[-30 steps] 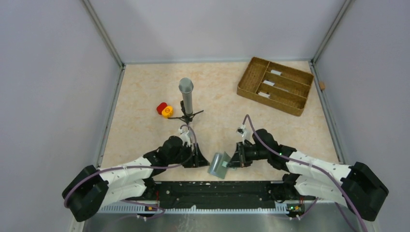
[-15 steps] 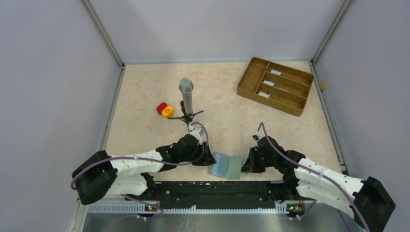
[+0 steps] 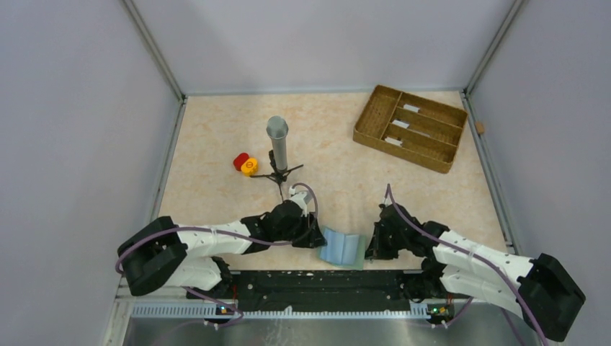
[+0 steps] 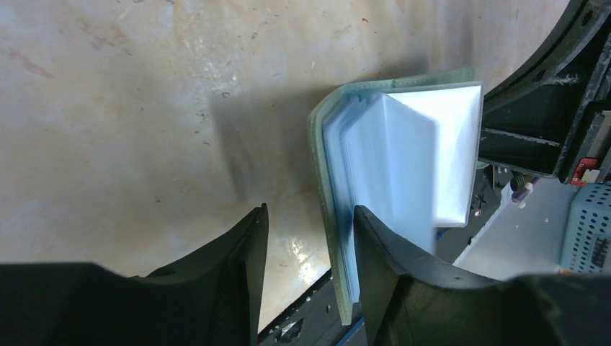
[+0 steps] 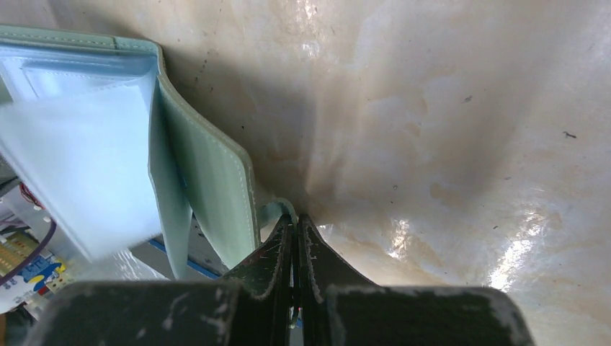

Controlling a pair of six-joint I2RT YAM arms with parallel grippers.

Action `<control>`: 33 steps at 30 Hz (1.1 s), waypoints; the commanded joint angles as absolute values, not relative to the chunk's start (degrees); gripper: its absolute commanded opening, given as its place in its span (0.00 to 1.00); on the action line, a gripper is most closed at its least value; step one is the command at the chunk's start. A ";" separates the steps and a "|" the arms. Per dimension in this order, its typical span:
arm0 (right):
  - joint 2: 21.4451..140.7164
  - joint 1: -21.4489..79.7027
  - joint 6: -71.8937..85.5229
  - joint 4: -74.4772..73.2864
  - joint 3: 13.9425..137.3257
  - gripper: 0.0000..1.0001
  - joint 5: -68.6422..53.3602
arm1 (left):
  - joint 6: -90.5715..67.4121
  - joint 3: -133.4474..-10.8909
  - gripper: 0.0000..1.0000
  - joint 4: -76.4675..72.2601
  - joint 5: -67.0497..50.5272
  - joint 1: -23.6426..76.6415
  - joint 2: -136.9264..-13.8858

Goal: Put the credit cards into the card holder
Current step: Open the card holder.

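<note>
While the table (image 3: pixel 216 144) carries the compartmented tray (image 3: pixel 367 112) at its far right, we see the card holder (image 3: pixel 342 249) open at the near edge.
Left tool (image 4: pixel 310 216) stands apart, astride its cover edge; right tool (image 5: pixel 295 220) is clamped together on its closing tab (image 5: pixel 274 209).

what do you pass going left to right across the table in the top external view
small red round cap → yellow round cap → upright grey tube on a black stand → left gripper → grey-green folding card holder → brown woven compartmented tray
</note>
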State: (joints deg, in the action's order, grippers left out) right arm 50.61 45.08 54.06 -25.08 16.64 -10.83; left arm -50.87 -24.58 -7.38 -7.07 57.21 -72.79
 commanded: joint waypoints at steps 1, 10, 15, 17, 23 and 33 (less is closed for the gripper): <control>52.13 44.56 53.34 -23.65 17.74 0.00 -7.64 | -50.80 -26.88 0.47 -12.61 -10.03 57.73 -74.50; 51.44 44.56 52.86 -26.83 20.42 0.06 -3.06 | -51.15 -27.96 0.00 -11.62 -9.20 57.69 -74.38; 51.07 44.47 49.84 -34.95 27.85 0.48 4.75 | -51.08 -28.78 0.00 -4.81 -4.48 57.74 -68.49; 50.73 44.47 48.36 -37.29 30.75 0.54 6.77 | -51.19 -28.95 0.00 -3.61 -3.83 57.74 -66.61; 46.87 44.47 42.27 -30.21 34.77 0.58 0.65 | -52.27 -30.05 0.02 -1.47 -4.25 57.70 -66.15; 46.34 44.50 45.26 -17.22 28.82 0.58 -9.48 | -53.17 -28.63 0.20 -4.48 -5.24 57.74 -67.23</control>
State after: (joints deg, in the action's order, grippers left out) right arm 45.91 44.93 44.60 -22.52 31.07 -6.22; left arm -52.58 -27.97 -1.28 -4.97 57.49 -67.05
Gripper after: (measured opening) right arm 0.578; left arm 0.171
